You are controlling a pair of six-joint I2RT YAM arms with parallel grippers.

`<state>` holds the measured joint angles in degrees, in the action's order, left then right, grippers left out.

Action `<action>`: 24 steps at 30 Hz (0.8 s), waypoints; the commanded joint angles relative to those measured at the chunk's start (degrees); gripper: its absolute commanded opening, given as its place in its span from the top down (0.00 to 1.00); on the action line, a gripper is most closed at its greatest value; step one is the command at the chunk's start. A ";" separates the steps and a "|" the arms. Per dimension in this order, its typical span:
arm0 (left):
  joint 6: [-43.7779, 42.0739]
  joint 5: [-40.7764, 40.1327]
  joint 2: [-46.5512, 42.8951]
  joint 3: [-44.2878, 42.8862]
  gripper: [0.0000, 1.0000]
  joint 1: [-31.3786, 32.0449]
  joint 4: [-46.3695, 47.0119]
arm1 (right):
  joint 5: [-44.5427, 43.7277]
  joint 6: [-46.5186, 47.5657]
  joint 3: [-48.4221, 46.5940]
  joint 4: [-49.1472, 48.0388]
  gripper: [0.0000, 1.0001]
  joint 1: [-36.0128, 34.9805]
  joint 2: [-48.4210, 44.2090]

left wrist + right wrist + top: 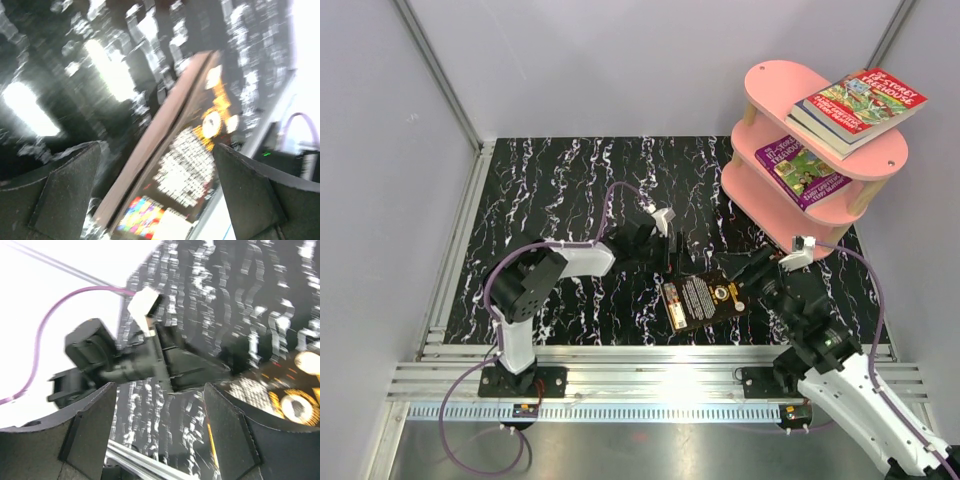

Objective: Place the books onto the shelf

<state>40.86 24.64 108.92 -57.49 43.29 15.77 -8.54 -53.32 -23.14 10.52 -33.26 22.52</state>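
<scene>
Overhead, saw a black marbled table filling the floor of the cell. Found the pink shelf at its far right corner, three oval boards on pale posts. Noted a red book lying flat on the top board, stacked on a second book and jutting past the right rim. Spotted a purple book flat on the middle board. Located the black book flat on the table near the front edge, between the two arms and well apart from the shelf. Placed the left gripper just past the book's far left corner, apart from it. Through its wrist camera, saw both fingers spread wide, with the blurred cover slanting across the gap beyond them. Placed the right gripper at the book's right edge; well above it, not touching. Saw its jaws likewise parted wide over tabletop, with the gold-printed cover off to the right of them.
</scene>
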 commanded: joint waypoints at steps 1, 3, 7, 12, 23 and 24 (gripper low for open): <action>-9.63 -2.77 -3.36 -0.59 0.01 -0.57 -13.74 | -3.08 -1.60 -1.74 18.38 0.22 0.03 2.16; -11.93 -2.41 -4.94 -2.00 0.01 -0.40 -17.42 | -0.80 -3.45 -0.69 19.01 0.23 0.03 5.77; -17.73 3.73 -4.95 -2.89 0.01 -0.40 -18.85 | -0.34 -4.51 1.16 17.43 0.23 0.03 9.38; -19.33 8.32 -2.84 -4.72 0.01 1.53 -20.07 | -0.87 -3.99 1.25 15.14 0.22 0.03 10.52; -20.38 3.67 -1.61 -12.99 0.07 8.92 -27.98 | 0.01 -4.95 4.50 11.63 0.22 0.03 14.47; -20.56 3.31 -2.48 -13.69 0.07 9.09 -30.07 | 0.01 -5.04 4.85 11.28 0.22 0.03 14.74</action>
<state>21.43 29.28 108.42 -67.40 52.07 -10.00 -8.80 -57.30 -19.44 24.73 -33.26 36.58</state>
